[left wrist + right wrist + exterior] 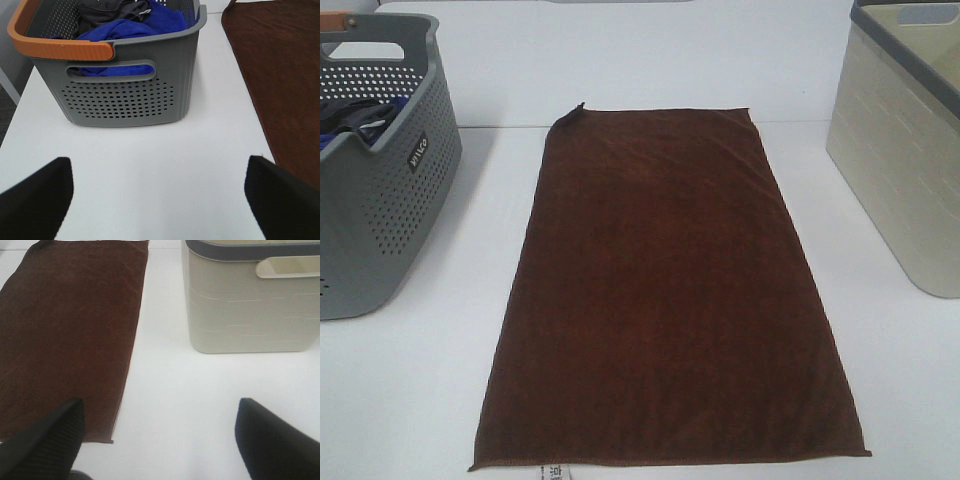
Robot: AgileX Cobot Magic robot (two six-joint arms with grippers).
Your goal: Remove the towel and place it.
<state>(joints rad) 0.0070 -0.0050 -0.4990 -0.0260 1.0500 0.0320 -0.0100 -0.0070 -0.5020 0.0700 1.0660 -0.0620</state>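
Place: I read this as a staged laundry-sorting test station, not a lived-in home.
Surface: plain white bench [410,400], bare white backdrop.
Props: grey perforated plastic laundry basket [390,200] holding blue clothes [135,27]; cream plastic bin [905,170] opposite.

White table [410,390] bearing towel [665,290], grey basket [380,200], beige bin [900,160].

A grey perforated plastic basket [380,190] with an orange-trimmed handle [55,45] stands on the white surface [410,390] at the left of the high view; bright blue cloth [135,27] and dark grey cloth [107,12] lie heaped inside it; a cream plastic bin with a grey rim [905,150] stands on the surface at the right.
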